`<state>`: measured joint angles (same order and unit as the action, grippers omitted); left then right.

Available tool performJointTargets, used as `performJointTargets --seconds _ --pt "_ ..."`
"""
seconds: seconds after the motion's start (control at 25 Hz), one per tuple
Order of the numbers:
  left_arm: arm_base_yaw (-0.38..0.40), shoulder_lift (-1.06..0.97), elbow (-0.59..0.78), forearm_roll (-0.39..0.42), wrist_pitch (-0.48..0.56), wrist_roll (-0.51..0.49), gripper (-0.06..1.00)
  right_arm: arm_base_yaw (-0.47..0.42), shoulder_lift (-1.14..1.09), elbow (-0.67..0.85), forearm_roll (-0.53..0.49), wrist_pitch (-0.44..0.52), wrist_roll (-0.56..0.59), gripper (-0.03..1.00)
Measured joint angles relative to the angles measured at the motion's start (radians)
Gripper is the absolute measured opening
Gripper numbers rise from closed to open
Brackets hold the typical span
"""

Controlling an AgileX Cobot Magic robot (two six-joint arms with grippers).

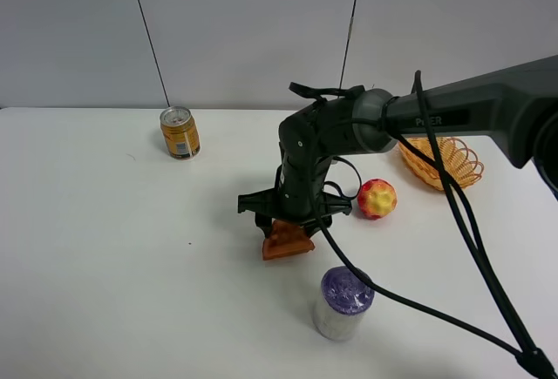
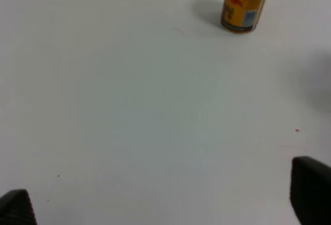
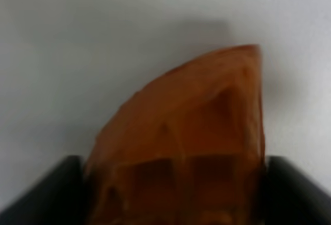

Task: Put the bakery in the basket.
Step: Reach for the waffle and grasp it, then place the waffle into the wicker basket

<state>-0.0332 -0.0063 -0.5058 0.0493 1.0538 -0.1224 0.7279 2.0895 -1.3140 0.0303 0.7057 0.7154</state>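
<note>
- Two dark right fingers [image 3: 49,194] are clamped on the bakery [image 1: 286,241], one pressing each side of the orange-brown waffle wedge [image 3: 196,132] (its square pockets show up close in the right wrist view).
- At the middle of the worktop [image 1: 105,240], somewhat toward the near edge, the bakery sits under the right arm [image 1: 305,157], which reaches in from the right edge and bends down over it.
- Whether the wedge rests on the worktop or hangs just above it cannot be told; its curved edge points away from the fingers.
- Toward the far right corner stands the basket [image 1: 466,165], orange-yellow and woven, well apart from the bakery and partly crossed by the arm's black cable [image 1: 453,222].
- Between bakery and basket lies a red-yellow round fruit [image 1: 377,198], near the arm's wrist but not touching the wedge.
- Just beside the bakery on the near-edge side stands a white jar [image 1: 342,302] with a purple lid, upright.
- Toward the far left corner, a yellow can [image 1: 180,131] stands upright; the left wrist view shows the same can [image 2: 244,5].
- Both left fingers [image 2: 310,196] stand wide apart over bare worktop, with nothing between them.
</note>
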Motion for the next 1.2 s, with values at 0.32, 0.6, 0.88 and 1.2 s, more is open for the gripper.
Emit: performJointTargets --seconds 0.32,0.6,0.88,1.2 --pt "0.000 0.000 0.000 0.000 0.000 0.000 1.00 0.000 -0.004 -0.001 0.000 -0.001 -0.030 0.60" --pt "0.000 0.000 0.000 0.000 0.000 0.000 1.00 0.000 -0.104 -0.001 -0.020 -0.030 -0.096 0.60" --pt "0.000 0.000 0.000 0.000 0.000 0.000 1.00 -0.085 -0.250 -0.001 -0.049 0.005 -0.157 0.60" --pt "0.000 0.000 0.000 0.000 0.000 0.000 1.00 -0.272 -0.416 -0.001 -0.234 0.212 -0.227 0.60"
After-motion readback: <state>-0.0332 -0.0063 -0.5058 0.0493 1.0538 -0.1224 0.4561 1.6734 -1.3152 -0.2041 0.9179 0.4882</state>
